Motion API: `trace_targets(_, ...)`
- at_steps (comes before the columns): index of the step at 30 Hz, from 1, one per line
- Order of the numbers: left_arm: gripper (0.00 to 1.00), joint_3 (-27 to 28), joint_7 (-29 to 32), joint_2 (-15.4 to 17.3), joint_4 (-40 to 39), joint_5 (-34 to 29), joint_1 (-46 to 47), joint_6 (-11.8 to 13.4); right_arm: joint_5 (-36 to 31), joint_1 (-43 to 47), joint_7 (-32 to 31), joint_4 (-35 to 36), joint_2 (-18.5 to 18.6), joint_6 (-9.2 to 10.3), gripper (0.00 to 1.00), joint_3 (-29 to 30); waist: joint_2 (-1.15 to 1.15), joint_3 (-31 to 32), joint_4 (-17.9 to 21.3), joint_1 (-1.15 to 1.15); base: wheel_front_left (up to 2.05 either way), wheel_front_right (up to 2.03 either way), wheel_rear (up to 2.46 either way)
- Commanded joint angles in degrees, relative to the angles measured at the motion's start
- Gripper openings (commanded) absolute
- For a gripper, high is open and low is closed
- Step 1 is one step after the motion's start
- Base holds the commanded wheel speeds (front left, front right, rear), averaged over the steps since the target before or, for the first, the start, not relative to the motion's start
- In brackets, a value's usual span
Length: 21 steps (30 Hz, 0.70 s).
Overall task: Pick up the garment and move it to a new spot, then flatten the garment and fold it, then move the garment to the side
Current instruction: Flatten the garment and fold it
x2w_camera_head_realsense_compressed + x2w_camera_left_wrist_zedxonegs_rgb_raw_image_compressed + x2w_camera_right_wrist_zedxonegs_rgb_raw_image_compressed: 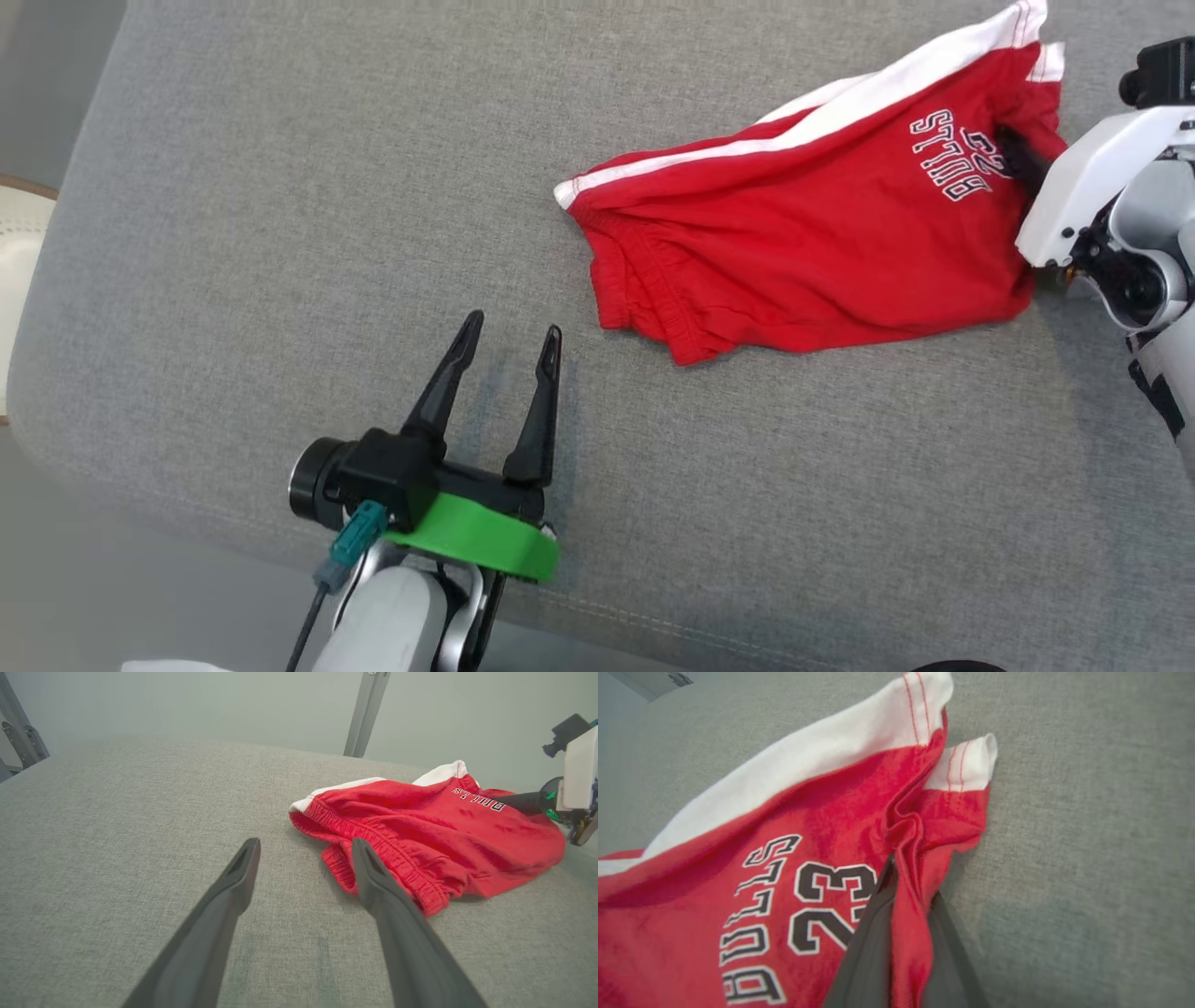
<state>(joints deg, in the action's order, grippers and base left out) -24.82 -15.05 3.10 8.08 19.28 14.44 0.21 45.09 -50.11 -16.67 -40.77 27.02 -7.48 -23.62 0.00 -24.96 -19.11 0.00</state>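
The left tool [515, 325] is released, its fingers spread above the grey fabric counter [280, 233]. To its right and farther out lies the red garment [803, 252], rumpled, with a white stripe and the lettering BULLS 23. At the garment's right edge, the right tool [909, 884] is clenched on a pinched fold of red cloth.

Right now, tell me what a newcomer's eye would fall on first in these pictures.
The red garment, with its white stripe and BULLS 23 print, lies crumpled on the grey upholstered surface at the head view's upper right. The right gripper is shut on a fold of it beside the print. The left gripper stands open over bare grey fabric at the lower left, apart from the cloth.
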Motion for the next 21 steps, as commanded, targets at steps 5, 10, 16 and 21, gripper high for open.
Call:
trace_targets(5, 1.00, 2.3, -0.1, -0.1, -0.8, -4.7, -5.8, -2.3, 5.7, 4.4, -1.5, -0.1, -1.3, 0.05, 0.00, 3.4, 0.00, 6.8, 7.4, 0.00, 0.00, 0.00, 0.00)
trace_targets(10, 1.00, 3.9, -0.1, -0.1, -1.0, -6.2, -9.7, -4.2, 8.2, 8.3, -0.3, -2.0, -0.2, 0.04, 0.00, 7.1, 0.00, 9.4, 9.8, 0.00, 0.00, 0.00, 0.00)
trace_targets(16, 1.00, 4.6, -0.1, -0.1, -1.5, -5.6, -11.8, -5.1, 8.9, 12.0, 3.1, -5.6, 0.6, 0.03, 0.00, 10.8, 0.00, 10.7, 11.0, 0.00, 0.00, 0.00, 0.00)
trace_targets(21, 1.00, 4.8, -0.1, -0.1, -1.0, -5.3, -12.1, -5.3, 7.3, 12.1, 7.0, -4.8, 0.5, 0.02, 0.00, 12.2, 0.00, 11.5, 11.4, 0.00, 0.00, 0.00, 0.00)
